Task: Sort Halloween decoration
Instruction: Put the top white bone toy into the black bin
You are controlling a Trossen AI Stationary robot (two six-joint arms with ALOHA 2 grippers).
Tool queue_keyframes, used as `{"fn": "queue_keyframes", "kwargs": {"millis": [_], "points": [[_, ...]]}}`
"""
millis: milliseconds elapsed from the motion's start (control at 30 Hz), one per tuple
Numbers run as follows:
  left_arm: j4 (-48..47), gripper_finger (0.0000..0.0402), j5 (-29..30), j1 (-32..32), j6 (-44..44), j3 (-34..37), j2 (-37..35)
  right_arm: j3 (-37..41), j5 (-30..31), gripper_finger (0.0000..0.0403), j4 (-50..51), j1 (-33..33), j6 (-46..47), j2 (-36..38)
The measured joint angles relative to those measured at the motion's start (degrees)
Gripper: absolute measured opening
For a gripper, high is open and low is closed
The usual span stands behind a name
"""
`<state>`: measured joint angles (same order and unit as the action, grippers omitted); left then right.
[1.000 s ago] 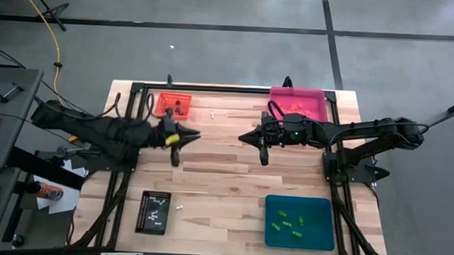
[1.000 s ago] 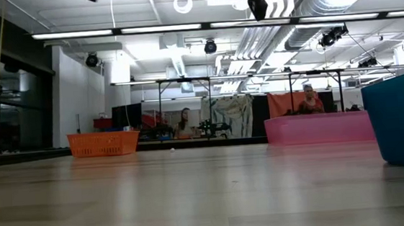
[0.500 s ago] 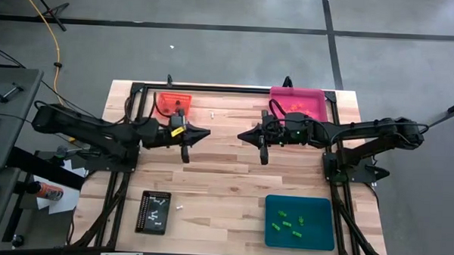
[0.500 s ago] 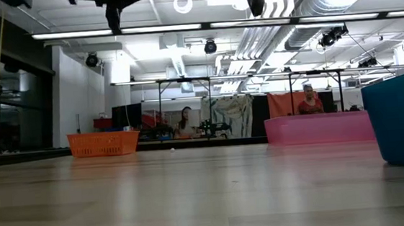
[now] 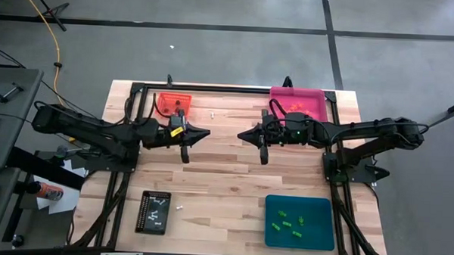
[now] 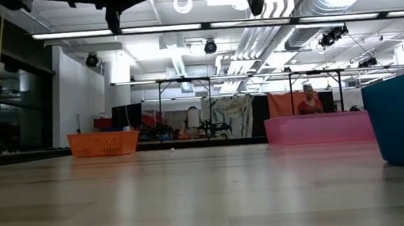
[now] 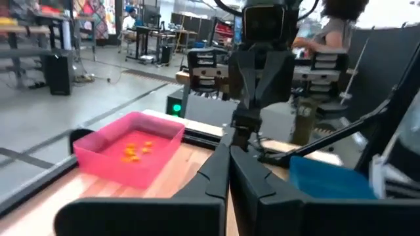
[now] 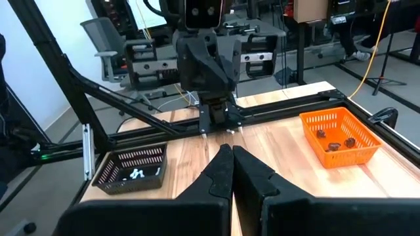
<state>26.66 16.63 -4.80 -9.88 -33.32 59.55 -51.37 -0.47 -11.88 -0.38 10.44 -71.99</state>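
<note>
My left gripper (image 5: 205,133) and my right gripper (image 5: 240,135) hang level above the middle of the table, tips facing each other. Both are shut with nothing in them (image 7: 228,164) (image 8: 231,164). Dark brown trinkets (image 8: 335,141) lie in the orange tray (image 5: 173,104). Orange ones (image 7: 134,149) lie in the pink tray (image 5: 297,103), green ones (image 5: 288,223) in the teal tray (image 5: 299,222), and white ones (image 8: 136,173) in the black tray (image 5: 154,211). One loose white trinket (image 5: 212,112) lies on the table beside the orange tray, another (image 5: 179,208) beside the black tray.
A black frame (image 5: 236,88) runs along the table's far edge and down both sides. The wooden tabletop (image 5: 225,180) lies bare between the two near trays. Beyond the table stands a room with benches and a person (image 6: 308,99).
My left gripper has swung from beside the orange tray toward the table's middle, sinking a little and tipping level. It is moving now. My right gripper has stayed where it was.
</note>
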Motion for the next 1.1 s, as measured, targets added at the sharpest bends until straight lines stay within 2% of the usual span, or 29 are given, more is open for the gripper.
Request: {"fn": "queue_keyframes", "kwargs": {"millis": [100,167,233,400,533,667,800,933,1100], "points": [[-0.61,0.0,0.64,2.52,0.11,0.0,1.47,0.0,2.6,0.0,-0.05,0.01,0.08,0.0],[-3.13,0.0,0.34,7.31,-4.46,-0.88,3.65,0.01,6.3,0.0,-0.14,0.02,1.29,0.0],[-8.14,0.0,-2.48,13.24,-8.42,-3.37,7.08,0.0,10.09,0.0,-0.3,0.0,2.06,0.0],[-21.36,0.0,-11.83,27.05,-9.31,-15.37,19.74,0.0,15.73,0.0,-0.48,-0.99,1.22,0.0],[-36.36,0.0,-13.27,33.24,-8.51,-27.46,32.26,0.0,17.02,0.0,-2.19,-4.03,3.34,-0.02],[-47.68,0.0,-12.7,36.46,-9.01,-37.37,43.01,0.0,16.75,0.0,-2.43,-7.22,3.65,-0.02],[-51.62,0.001,-12.52,37.16,-9.56,-42.75,49.56,0.0,16.54,0.0,-1.75,-9.89,3.65,-0.02],[-52.95,0.0047,-12.42,36.96,-13.42,-44.49,51.69,0.0,15.16,0.0,0.18,-11.95,3.52,-0.02],[-56.4,0.0108,-8.37,37.05,-23.03,-44.57,51.17,0.0,12.64,0.0,2.32,-14.03,2.79,-0.02]]}}
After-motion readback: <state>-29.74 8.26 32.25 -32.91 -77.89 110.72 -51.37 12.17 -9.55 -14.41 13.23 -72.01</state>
